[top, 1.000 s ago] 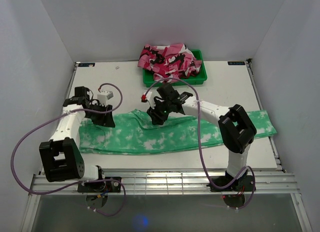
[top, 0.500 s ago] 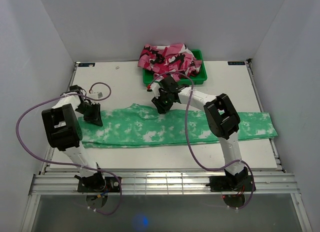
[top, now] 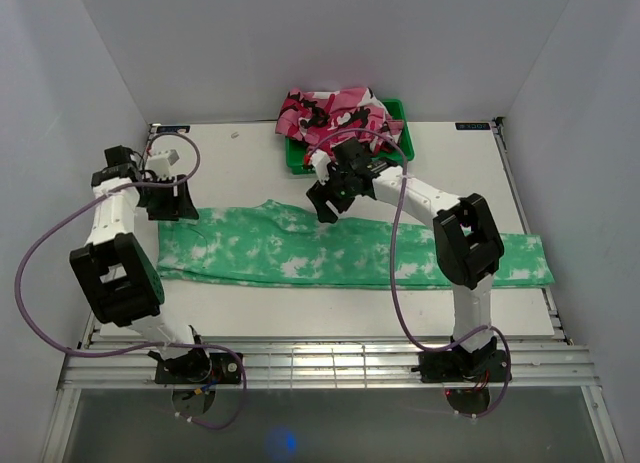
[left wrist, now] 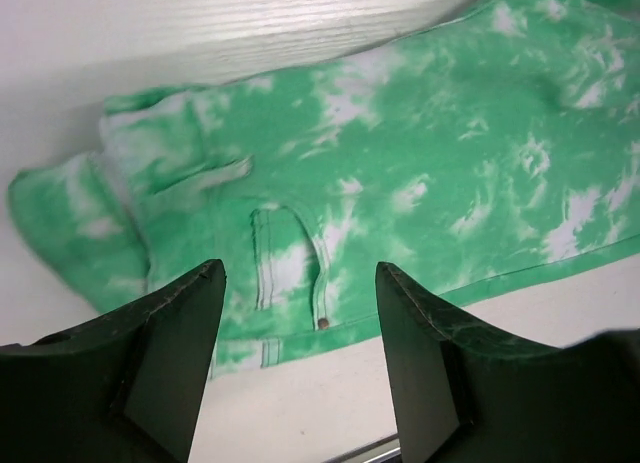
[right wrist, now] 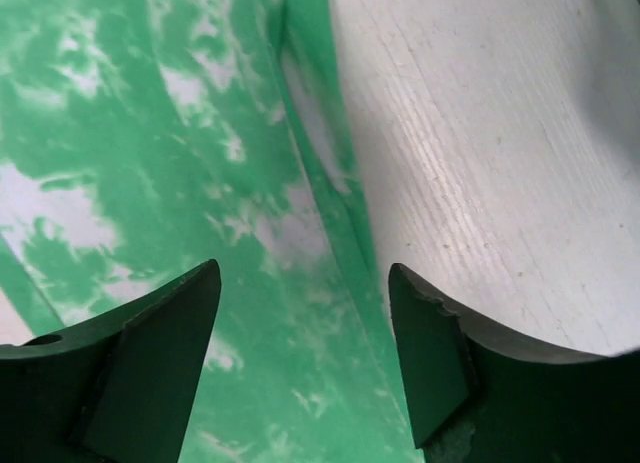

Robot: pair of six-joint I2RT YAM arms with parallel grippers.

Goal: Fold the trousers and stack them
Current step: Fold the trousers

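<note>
Left gripper [left wrist: 300,273] hangs with its jaws spread wide and nothing between them, just over the waist end of the trousers [top: 330,258], and the right gripper [right wrist: 302,273] is equally wide and empty above the cloth's far edge near the middle. Those trousers lie flat in one long green-and-white band across the white table [top: 250,153], waist to the left. Beyond them, a green bin [top: 395,161] holds heaped pink camouflage cloth [top: 340,118].
</note>
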